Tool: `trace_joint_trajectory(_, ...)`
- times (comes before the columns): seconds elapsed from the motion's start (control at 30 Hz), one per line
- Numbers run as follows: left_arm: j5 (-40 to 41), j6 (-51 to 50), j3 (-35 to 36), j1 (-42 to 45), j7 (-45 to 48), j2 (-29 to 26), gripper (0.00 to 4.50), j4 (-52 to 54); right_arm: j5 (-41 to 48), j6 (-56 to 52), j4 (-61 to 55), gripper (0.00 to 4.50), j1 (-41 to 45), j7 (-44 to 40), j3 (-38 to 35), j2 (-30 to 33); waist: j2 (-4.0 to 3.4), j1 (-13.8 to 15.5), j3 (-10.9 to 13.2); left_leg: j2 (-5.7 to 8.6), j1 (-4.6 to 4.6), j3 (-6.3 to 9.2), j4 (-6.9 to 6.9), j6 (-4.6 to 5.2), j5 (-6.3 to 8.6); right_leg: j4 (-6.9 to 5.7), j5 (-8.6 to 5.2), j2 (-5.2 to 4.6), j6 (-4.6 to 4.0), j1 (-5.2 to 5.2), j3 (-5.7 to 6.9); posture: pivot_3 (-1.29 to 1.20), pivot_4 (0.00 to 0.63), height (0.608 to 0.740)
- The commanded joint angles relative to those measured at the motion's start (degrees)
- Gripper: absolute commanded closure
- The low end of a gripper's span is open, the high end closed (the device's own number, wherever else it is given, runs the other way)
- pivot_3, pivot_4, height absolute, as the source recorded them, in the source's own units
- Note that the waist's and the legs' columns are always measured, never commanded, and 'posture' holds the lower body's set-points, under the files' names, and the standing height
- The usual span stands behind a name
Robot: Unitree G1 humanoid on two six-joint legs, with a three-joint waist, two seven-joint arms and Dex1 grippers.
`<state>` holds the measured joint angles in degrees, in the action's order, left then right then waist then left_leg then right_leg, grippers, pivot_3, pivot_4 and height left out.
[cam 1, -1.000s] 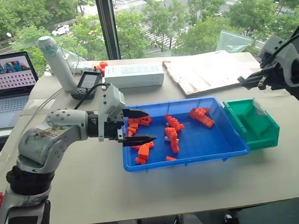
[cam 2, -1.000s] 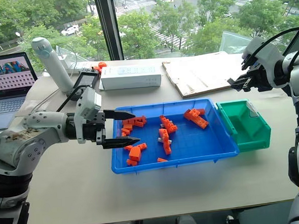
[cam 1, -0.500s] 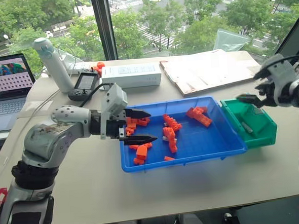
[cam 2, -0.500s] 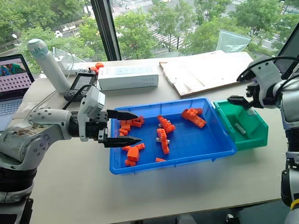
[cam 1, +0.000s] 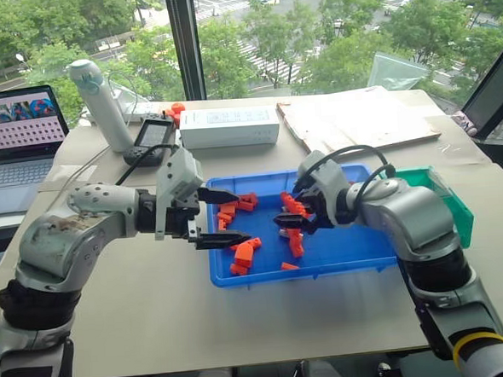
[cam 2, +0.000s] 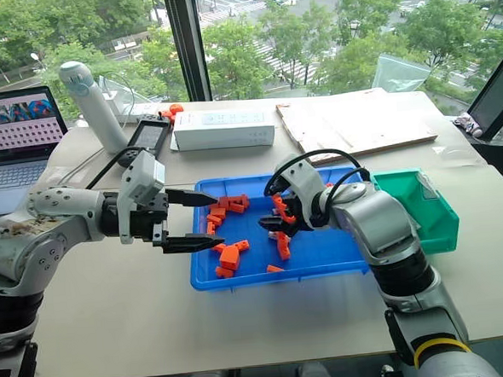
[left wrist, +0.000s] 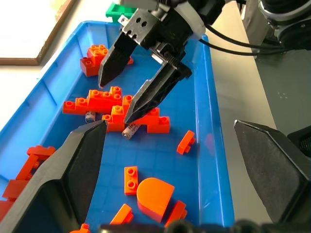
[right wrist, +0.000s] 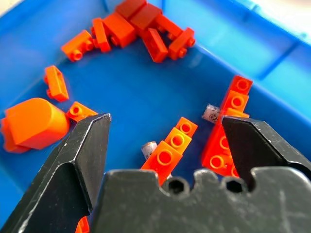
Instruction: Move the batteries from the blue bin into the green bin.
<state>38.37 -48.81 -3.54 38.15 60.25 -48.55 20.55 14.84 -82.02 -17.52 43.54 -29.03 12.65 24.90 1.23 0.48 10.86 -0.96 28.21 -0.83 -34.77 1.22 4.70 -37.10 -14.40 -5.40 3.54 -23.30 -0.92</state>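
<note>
The blue bin [cam 1: 325,271] lies mid-table with orange bricks [cam 1: 238,256] scattered inside. Two small grey batteries lie among the middle bricks, one [left wrist: 130,130] beside a long brick and one [left wrist: 90,116] behind it; the right wrist view also has them [right wrist: 148,149] [right wrist: 212,112]. My right gripper [cam 1: 286,227] hangs low over that cluster, open, one fingertip [left wrist: 133,114] close to the nearer battery, nothing gripped. My left gripper [cam 1: 229,216] hovers open over the bin's left end, empty. The green bin [cam 2: 423,204] stands against the blue bin's right end.
At the table's back are a white box [cam 1: 229,126], a black handset [cam 1: 153,139], a tall white cylinder [cam 1: 101,104] and a flat white board [cam 1: 358,118]. A laptop [cam 1: 13,126] sits far left. Bare tabletop runs along the front edge.
My right arm has swung left and down from above the green bin into the middle of the blue bin, and its fingers have narrowed. The left gripper has stayed put.
</note>
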Motion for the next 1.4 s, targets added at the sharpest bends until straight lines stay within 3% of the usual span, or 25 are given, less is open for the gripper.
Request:
trace_joint_trajectory(0.03, -0.28, 0.6, 0.82, 1.03, 0.28, -0.72, 0.0, 1.14, 1.2, 0.55, -1.92, 3.64, 1.71, 0.43, -2.76, 0.17, 0.0, 0.01, 0.0, 0.0, 0.0, 0.0, 0.0, 0.0, 0.0, 0.0, 0.0, 0.0, 0.0, 0.0, 0.0, 0.0, 0.15, 0.74)
trace_joint_trajectory(0.07, -0.41, 0.7, 0.68, 1.15, 0.35, -0.68, 0.0, 0.99, 1.63, 0.51, -2.03, 3.98, 2.2, 0.18, -3.36, 0.25, 0.0, 0.01, 0.0, 0.01, 0.0, 0.0, 0.0, 0.0, 0.0, 0.0, 0.0, 0.0, 0.0, 0.0, 0.0, 0.0, 0.15, 0.74)
trace_joint_trajectory(0.1, -0.51, 0.81, 0.58, 1.25, 0.45, -0.67, 0.0, 0.85, 1.98, 0.54, -2.11, 4.02, 2.67, -0.07, -3.92, 0.44, 0.0, 0.0, 0.0, 0.0, 0.0, 0.0, 0.0, 0.0, 0.0, 0.0, 0.0, 0.0, 0.0, 0.0, 0.0, 0.0, 0.15, 0.74)
trace_joint_trajectory(0.3, -1.06, 1.31, 0.12, 1.82, 1.07, -0.54, 0.0, 0.25, 5.38, 3.21, 0.19, 4.02, 6.49, -5.6, -8.77, 9.09, 0.0, 0.18, 0.0, 0.01, 0.01, 0.0, 0.0, 0.0, 0.0, 0.03, 0.0, -0.01, 0.0, 0.01, 0.01, 0.0, 0.15, 0.74)
trace_joint_trajectory(0.47, -2.01, 1.91, -0.47, 2.3, 1.2, 0.3, 0.0, -0.18, 0.12, 14.44, 11.01, 4.02, 4.68, -3.58, -10.59, 15.6, 0.0, 0.18, 0.0, 0.01, 0.0, -0.02, 0.01, -0.09, 0.06, 0.1, -0.01, -0.02, -0.02, 0.03, 0.01, 0.0, 0.15, 0.74)
trace_joint_trajectory(0.67, -2.86, 2.09, -0.66, 2.61, 1.53, 0.69, 0.0, -0.58, -2.93, 22.7, 20.03, 4.02, 0.86, -1.18, -11.78, 16.18, 0.01, -0.16, 0.0, 0.0, 0.0, -0.07, 0.05, 0.25, -0.15, 0.09, -0.02, -0.02, -0.02, 0.0, -0.04, 0.0, 0.15, 0.74)
trace_joint_trajectory(0.73, -2.91, 2.11, -0.67, 2.61, 1.65, 0.53, 0.0, -0.68, -2.58, 24.44, 20.08, 3.01, 0.48, -1.09, -12.53, 15.35, 0.0, -0.27, 0.0, -0.02, -0.01, -0.07, 0.05, 0.27, -0.15, 0.08, -0.02, 0.01, -0.02, 0.01, -0.05, 0.0, 0.15, 0.74)
trace_joint_trajectory(0.83, -2.81, 1.94, -0.62, 2.74, 1.85, 0.37, 0.0, -0.72, -0.86, 26.48, 18.99, 2.14, 1.85, -1.83, -14.11, 13.43, 0.0, -0.49, 0.0, -0.02, 0.0, -0.06, 0.06, 0.27, -0.15, 0.07, -0.02, 0.01, -0.02, 0.0, -0.05, 0.0, 0.15, 0.74)
trace_joint_trajectory(0.97, -2.99, 2.02, -0.83, 3.04, 2.26, 0.35, 0.0, -1.06, 2.85, 32.42, 10.07, 0.77, -0.15, -12.11, -9.58, 13.62, 0.0, -0.76, 0.01, -0.03, 0.0, -0.04, 0.06, 0.27, -0.15, 0.07, -0.02, 0.02, -0.01, 0.0, -0.05, 0.0, 0.15, 0.74)
trace_joint_trajectory(1.2, -2.92, 1.68, -0.64, 2.9, 2.15, 0.15, 0.0, -0.67, 2.17, 37.1, 0.01, 0.77, -4.97, -22.78, 0.84, 17.61, 0.0, -0.11, 0.01, 0.0, 0.0, 0.02, 0.02, 0.27, -0.13, 0.1, -0.04, 0.0, 0.01, 0.07, 0.0, 0.0, 0.15, 0.74)
trace_joint_trajectory(1.4, -3.3, 1.47, -0.63, 2.76, 1.96, -0.47, 0.0, -0.36, -4.39, 44.86, 4.48, 0.77, -4.57, -26.72, 7.82, 19.37, 0.0, -0.12, 0.01, -0.05, -0.01, -0.03, -0.01, -0.02, 0.03, 0.13, -0.05, 0.0, -0.03, 0.03, 0.0, 0.0, 0.15, 0.74)
